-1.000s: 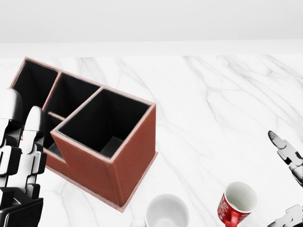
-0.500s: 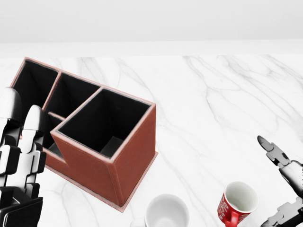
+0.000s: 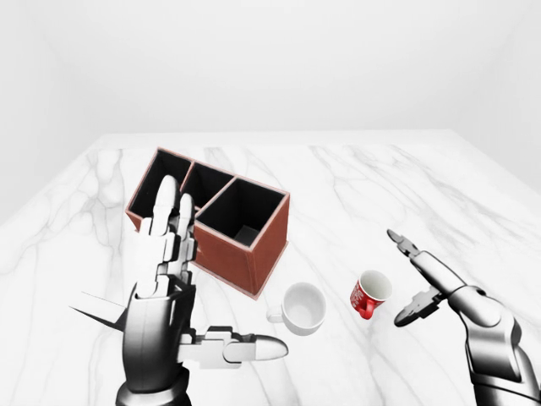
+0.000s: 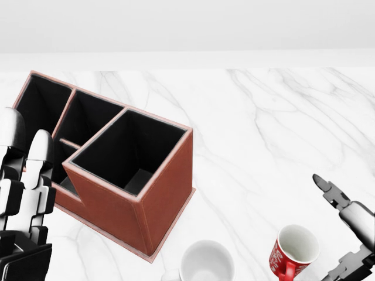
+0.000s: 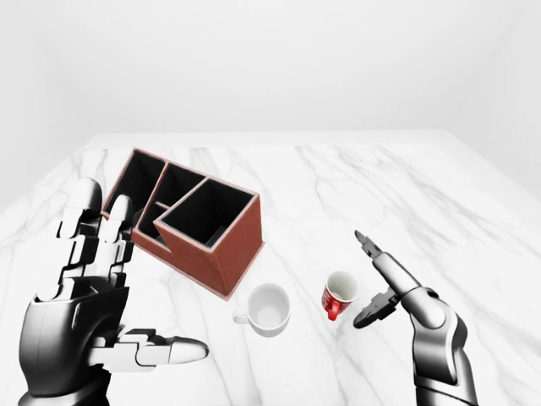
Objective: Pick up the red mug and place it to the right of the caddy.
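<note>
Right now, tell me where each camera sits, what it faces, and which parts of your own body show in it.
Left-eye view: on the head, looking down over the marble table; shows the caddy, white mug, red mug, the open left hand and open right hand.
Right-eye view: on the head beside it, nearly the same scene; both hands and forearms show.
Head view: on the head, closer on the caddy; left fingers at the left edge, right fingers at the lower right.
All three share the caddy and both mugs.
</note>
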Controlling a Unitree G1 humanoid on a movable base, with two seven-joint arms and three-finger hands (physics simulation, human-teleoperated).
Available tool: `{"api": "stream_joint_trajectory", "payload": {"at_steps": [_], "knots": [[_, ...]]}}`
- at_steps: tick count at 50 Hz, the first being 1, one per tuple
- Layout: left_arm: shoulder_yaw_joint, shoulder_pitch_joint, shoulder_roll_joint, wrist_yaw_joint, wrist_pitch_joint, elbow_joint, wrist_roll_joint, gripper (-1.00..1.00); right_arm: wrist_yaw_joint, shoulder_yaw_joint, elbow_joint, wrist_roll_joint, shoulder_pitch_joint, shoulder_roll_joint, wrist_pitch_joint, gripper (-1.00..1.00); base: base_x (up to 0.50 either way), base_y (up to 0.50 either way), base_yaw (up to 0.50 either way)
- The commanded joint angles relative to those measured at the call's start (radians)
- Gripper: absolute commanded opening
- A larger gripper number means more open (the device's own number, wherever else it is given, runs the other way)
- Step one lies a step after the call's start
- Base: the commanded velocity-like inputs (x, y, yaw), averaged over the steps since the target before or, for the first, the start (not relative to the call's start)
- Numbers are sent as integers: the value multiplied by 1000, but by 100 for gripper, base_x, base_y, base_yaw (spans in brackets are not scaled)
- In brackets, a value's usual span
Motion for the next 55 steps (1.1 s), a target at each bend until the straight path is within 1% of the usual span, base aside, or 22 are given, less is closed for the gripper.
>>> {"api": "stream_joint_trajectory", "payload": {"at_steps": [1, 12, 29, 32, 37, 41, 55], "knots": [[12, -54, -3, 9, 0, 0, -6, 100, 3, 20, 98, -43, -52, -4, 28, 100, 0, 0, 0], [7, -56, 0, 13, 0, 0, -5, 100, 13, 26, 111, -67, -85, -28, 31, 100, 0, 0, 0], [5, -56, 9, 23, 0, 0, -12, 100, 13, 55, 144, -103, -133, -43, 31, 100, 0, 0, 0], [12, -58, 7, 20, 0, 0, -17, 100, 13, 60, 142, -107, -133, -40, 31, 100, 0, 0, 0], [5, -56, 8, 22, 0, 0, -12, 100, 13, 73, 141, -120, -135, -32, 31, 100, 0, 0, 0], [7, -54, 7, 20, 0, 0, -12, 100, 6, 89, 196, -125, -154, -35, 31, 100, 0, 0, 0], [3, -57, 10, 23, 0, 0, -11, 100, 0, 126, 185, -171, -156, -16, 31, 100, 0, 0, 0]]}}
